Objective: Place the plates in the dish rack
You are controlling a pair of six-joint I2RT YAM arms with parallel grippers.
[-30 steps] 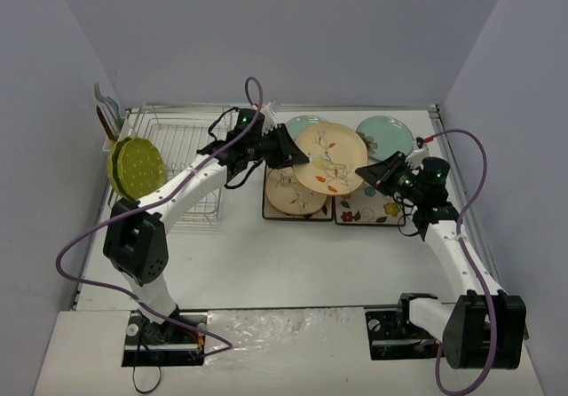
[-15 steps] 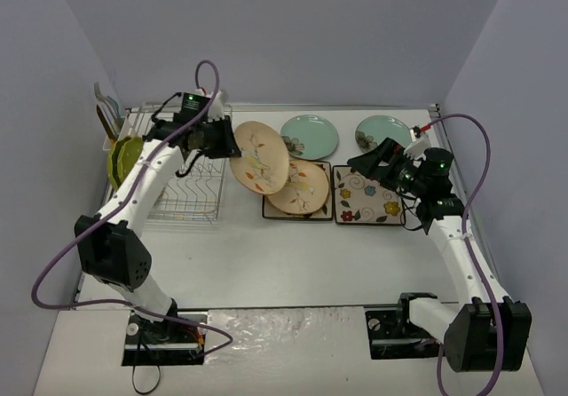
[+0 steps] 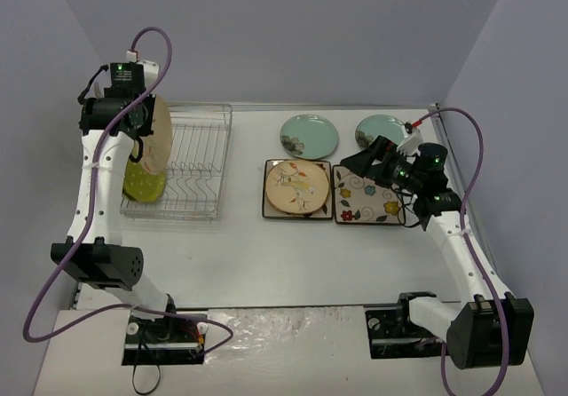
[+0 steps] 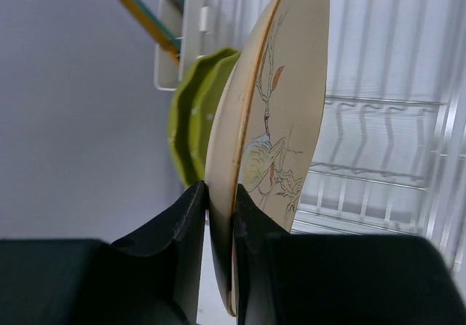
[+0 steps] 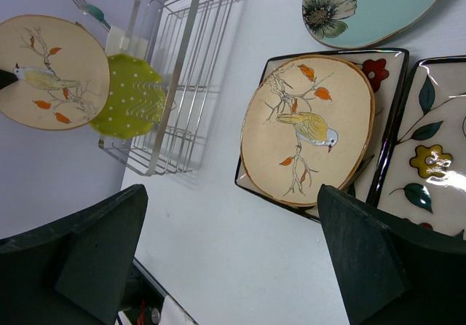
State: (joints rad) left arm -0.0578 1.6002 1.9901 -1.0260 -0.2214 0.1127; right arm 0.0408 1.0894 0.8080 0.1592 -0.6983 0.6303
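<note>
My left gripper (image 3: pixel 145 128) (image 4: pixel 220 194) is shut on the rim of a cream floral plate (image 3: pixel 161 135) (image 4: pixel 282 114), held on edge above the left end of the dish rack (image 3: pixel 193 172) (image 4: pixel 378 150). A lime-green dotted plate (image 3: pixel 142 180) (image 4: pixel 195 121) stands in the rack just beyond it. My right gripper (image 3: pixel 362 162) (image 5: pixel 233 256) hangs open and empty over the flat plates. Below it a second cream plate (image 3: pixel 297 187) (image 5: pixel 309 130) lies on a square dark-rimmed plate (image 5: pixel 386 73), beside another square plate (image 3: pixel 366 198) (image 5: pixel 437 157). Two teal plates (image 3: pixel 309 134) (image 3: pixel 376 128) lie behind.
A white utensil holder (image 4: pixel 182 37) with cutlery hangs on the rack's far left end. Grey walls close in on the left, back and right. The table's near edge (image 3: pixel 266 307) runs in front of the arm bases.
My left arm has swung the cream plate from above the flat plates over to the rack's left end, turning it on edge. The right gripper has let go of it and opened.
</note>
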